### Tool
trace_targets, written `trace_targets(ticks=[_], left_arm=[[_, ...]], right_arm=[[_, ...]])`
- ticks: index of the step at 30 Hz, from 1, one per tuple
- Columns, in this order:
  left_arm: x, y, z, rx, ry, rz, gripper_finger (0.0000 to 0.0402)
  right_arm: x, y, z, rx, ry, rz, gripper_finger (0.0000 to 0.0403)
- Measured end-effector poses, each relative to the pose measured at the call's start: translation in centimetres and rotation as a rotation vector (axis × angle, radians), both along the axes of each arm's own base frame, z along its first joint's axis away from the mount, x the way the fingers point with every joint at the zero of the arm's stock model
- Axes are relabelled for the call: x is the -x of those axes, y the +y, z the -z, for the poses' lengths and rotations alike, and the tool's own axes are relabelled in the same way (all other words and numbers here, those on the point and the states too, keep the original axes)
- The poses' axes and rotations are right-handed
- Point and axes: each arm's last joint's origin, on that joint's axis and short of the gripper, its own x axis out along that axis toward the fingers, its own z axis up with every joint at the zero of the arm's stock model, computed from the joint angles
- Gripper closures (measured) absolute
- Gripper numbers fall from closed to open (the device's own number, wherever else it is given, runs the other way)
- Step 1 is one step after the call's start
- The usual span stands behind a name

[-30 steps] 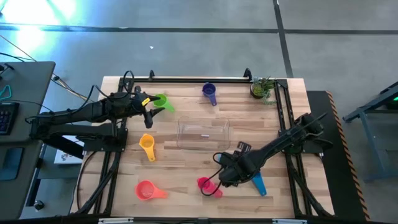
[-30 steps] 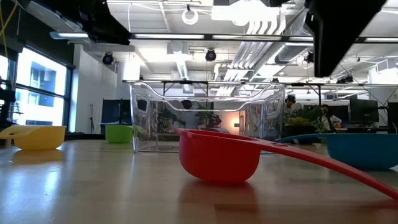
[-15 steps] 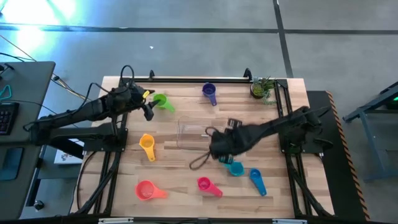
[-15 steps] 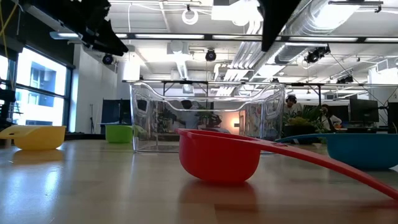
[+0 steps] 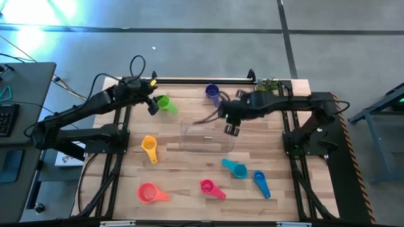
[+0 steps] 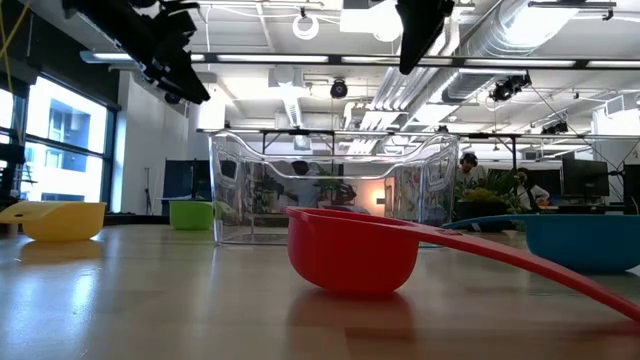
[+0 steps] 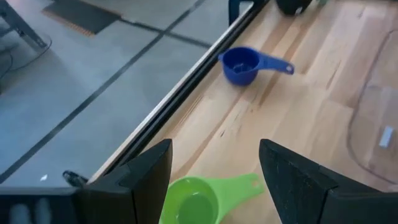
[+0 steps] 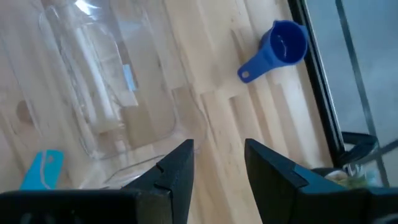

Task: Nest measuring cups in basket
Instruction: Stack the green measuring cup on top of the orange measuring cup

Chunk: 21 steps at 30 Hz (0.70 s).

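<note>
Left tool (image 7: 214, 152) partly open, empty, hovering just above green cup (image 7: 193, 202) near far left of surface (image 5: 180, 173); lined up to straddle the bowl, probably first pick. Right tool (image 8: 217, 148) half-open, nothing between the fingers, hanging over far right corner of basket (image 5: 189, 144), beside purple cup (image 5: 212, 93). Likely heading for that cup.

Basket at centre of surface, nothing in it yet. Clear thin plastic, rounded corners, glossy. Could slide if nudged.

Other cups loose on wood, all well apart: yellow (image 5: 149, 146) left of basket, coral (image 5: 148, 192), magenta (image 5: 207, 186), teal (image 5: 236, 168), blue (image 5: 261, 183) along near side. Smooth moulded plastic, round bowls, short flat handles. Graded sizes, so nesting order matters. Surface: butcher-block planks.
</note>
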Motion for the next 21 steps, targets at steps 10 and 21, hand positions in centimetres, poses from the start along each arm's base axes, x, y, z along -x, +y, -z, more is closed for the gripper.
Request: trace_targets(ticks=[10,21], left_arm=[[-0.6,2.1,0.5,0.045,0.122,0.027,0.0169],[-0.8,4.3,2.6,0.183,0.181,0.014,0.0169]], right_arm=[[1.2,-5.2,-1.4,-0.087,-0.069,-0.039,0.0268],[1.9,-9.2,-1.7,-0.108,-0.116,-0.044,0.0268]])
